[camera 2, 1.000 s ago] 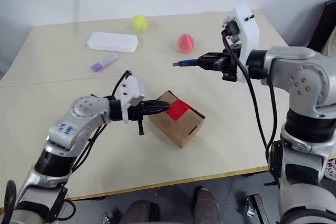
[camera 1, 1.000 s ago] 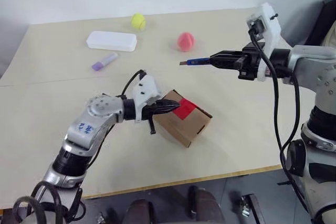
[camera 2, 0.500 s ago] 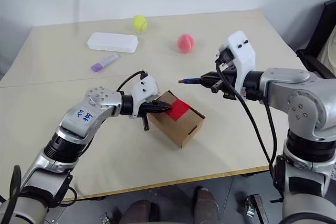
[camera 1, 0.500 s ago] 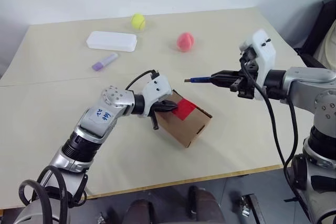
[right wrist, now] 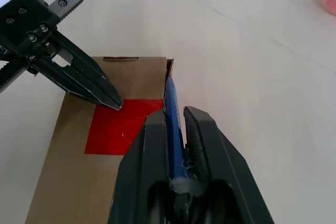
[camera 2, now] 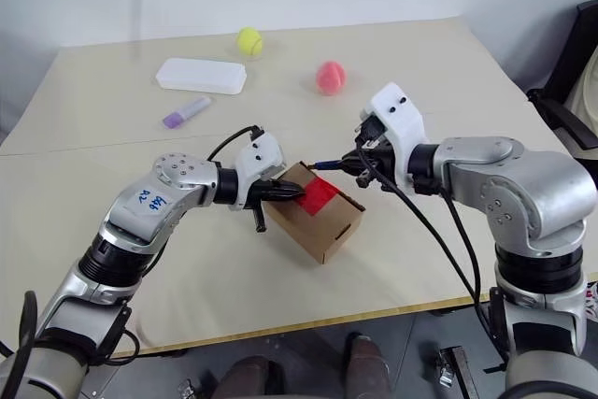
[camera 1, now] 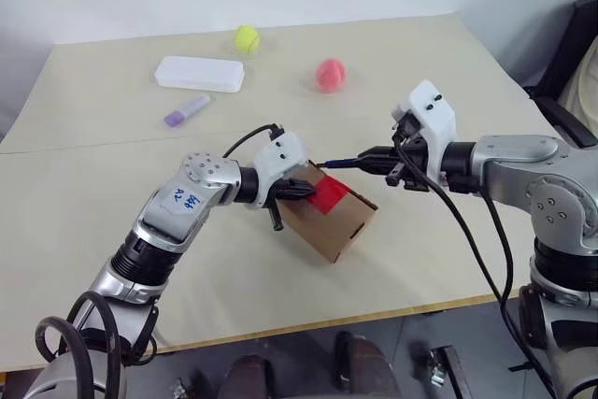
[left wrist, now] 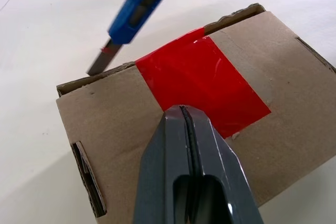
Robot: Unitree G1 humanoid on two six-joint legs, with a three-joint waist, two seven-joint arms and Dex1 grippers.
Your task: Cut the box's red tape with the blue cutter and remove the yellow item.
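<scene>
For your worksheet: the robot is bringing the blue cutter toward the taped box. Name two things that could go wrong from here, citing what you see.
1. The left claw rests shut on the red tape, near where the cut is due; the blue cutter could strike it.
2. The box is only pressed from above, not gripped, so a sideways pull from the right claw might slide or tip it.

A plain brown box [camera 1: 329, 215] with bright red tape [camera 1: 326, 195] sits on a pale beige table [camera 1: 420, 72], near a blue cutter [left wrist: 140, 4], yellow-green ball [camera 1: 246, 38], pink ball [camera 1: 330, 74], white case [camera 1: 199, 73] and lilac marker [camera 1: 186, 110].
</scene>
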